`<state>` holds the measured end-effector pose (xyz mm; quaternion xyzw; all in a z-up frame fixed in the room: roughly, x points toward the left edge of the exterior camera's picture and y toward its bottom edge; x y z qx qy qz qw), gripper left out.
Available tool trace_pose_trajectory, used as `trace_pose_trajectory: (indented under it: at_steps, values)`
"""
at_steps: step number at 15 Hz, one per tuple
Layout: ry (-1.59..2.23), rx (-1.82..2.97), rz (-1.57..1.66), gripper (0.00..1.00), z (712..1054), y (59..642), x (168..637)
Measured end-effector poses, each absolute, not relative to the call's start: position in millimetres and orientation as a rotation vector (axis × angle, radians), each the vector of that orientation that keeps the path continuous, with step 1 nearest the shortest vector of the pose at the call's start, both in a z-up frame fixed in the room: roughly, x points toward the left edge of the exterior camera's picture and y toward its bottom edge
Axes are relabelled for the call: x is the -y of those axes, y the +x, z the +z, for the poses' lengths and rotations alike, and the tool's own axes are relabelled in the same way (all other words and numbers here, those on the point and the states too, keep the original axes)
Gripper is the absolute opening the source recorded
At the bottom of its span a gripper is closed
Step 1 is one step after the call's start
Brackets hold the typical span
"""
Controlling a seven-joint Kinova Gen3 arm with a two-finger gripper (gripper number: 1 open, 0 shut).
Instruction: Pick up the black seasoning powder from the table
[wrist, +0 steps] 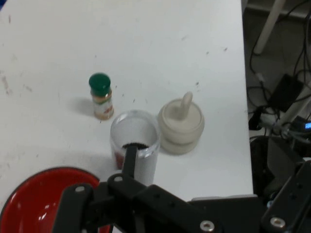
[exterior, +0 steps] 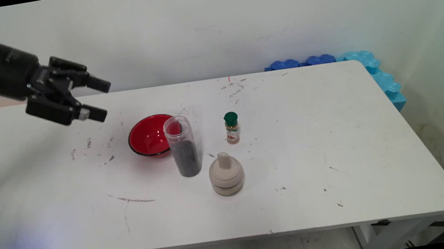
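**Hovering high and wide at the table's far-left corner**

Starting with the biggest thing out there, the white table (exterior: 295,153) stretches across the main view, scuffed with dark marks and specks. Blue foam blocks (exterior: 370,69) line its far-right corner, up at two o'clock from the table's middle.

Up at ten o'clock hangs the gripper (exterior: 99,99), raised above the tabletop, tilted down and pointing to the right toward the cluster. Its two black fingers (exterior: 92,113) stand clearly apart, and nothing sits between them. It touches no object.

Now the cluster near the centre. Nearest the gripper is the red bowl (exterior: 149,137), black-rimmed, upright. Just beside it, at four o'clock from the bowl and overlapping its rim in the main view, stands the clear plastic jar (exterior: 183,147), open-topped, with dark contents in its lower part. At four o'clock from the jar sits the beige lidded pot (exterior: 226,174), a knob on its lid, close to the jar. Smallest of all, the green-capped spice bottle (exterior: 231,128) stands upright at twelve o'clock from the pot, apart from the others.
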<state>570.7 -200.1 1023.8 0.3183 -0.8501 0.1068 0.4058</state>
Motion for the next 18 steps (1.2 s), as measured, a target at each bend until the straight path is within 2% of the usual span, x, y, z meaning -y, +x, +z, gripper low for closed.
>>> trace_pose_trajectory:
  at_steps: [9, 18]
  values:
    - [0.892, 2.193, 0.294, 1.0, 972.6, 575.3, 193.5]
    - [0.981, 2.181, 0.327, 1.0, 925.5, 556.3, 205.0]
